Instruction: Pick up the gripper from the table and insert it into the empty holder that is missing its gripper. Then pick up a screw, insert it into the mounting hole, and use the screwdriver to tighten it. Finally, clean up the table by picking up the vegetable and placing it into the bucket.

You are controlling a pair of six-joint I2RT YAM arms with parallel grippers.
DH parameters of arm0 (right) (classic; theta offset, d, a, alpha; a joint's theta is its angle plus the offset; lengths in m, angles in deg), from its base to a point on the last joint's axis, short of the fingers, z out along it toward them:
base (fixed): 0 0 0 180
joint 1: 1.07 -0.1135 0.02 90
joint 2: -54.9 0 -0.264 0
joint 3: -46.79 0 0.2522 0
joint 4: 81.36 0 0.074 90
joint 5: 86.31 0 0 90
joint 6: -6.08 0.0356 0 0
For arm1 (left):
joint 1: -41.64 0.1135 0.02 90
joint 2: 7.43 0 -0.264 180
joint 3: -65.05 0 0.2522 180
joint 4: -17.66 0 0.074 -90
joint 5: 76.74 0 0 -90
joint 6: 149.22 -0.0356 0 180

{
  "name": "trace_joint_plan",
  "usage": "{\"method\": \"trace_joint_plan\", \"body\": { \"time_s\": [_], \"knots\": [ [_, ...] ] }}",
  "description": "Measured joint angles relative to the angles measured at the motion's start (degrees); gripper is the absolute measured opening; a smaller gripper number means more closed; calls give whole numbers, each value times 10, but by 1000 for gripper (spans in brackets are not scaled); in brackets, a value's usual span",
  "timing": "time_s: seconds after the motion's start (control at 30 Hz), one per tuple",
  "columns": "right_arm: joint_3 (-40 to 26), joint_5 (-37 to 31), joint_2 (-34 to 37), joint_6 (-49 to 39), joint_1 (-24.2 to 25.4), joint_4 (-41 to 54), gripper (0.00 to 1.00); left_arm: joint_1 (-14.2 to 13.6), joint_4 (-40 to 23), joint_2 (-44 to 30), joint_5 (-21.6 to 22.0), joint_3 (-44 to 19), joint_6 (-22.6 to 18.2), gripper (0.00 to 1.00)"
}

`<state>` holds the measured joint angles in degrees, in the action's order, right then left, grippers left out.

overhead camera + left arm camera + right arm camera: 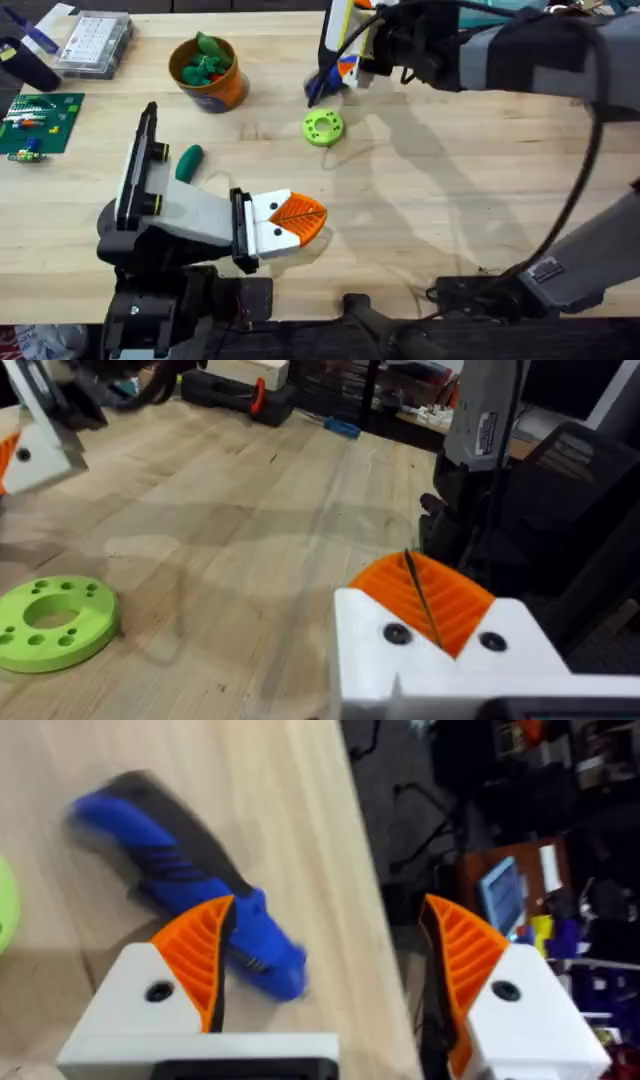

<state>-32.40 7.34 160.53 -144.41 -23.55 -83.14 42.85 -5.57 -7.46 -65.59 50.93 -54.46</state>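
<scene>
I hover my right claw [325, 970], pads spread wide, over the screwdriver [185, 880] lying at the desk [450, 200] far edge — not yet lined up to grab. Left claw [300, 222] rests closed, parked clear.

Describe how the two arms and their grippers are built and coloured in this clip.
Both grippers, left and right, have white finger bodies with orange ribbed pads and dark screw heads. The arm links are grey with black joints, and a black cable trails along the right arm. A small white label marks its lower link.
</scene>
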Motion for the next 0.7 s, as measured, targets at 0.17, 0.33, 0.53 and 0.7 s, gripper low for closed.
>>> {"method": "trace_joint_plan", "body": {
  "time_s": [0.17, 0.33, 0.53, 0.7],
  "knots": [
    [0, -8, 14, -2, 1, 2, 990, 0, 0, 0, 0, 0, 0, 5],
    [0, -20, 13, -4, 1, 1, 990, 0, 0, 0, 0, 0, 0, 5],
    [0, -30, 13, -5, 1, 17, 990, 0, 0, 0, 0, 0, 0, 5],
    [-2, -34, 13, -7, 1, 70, 989, 0, 0, 0, 0, 0, 0, 5]
  ]
}}
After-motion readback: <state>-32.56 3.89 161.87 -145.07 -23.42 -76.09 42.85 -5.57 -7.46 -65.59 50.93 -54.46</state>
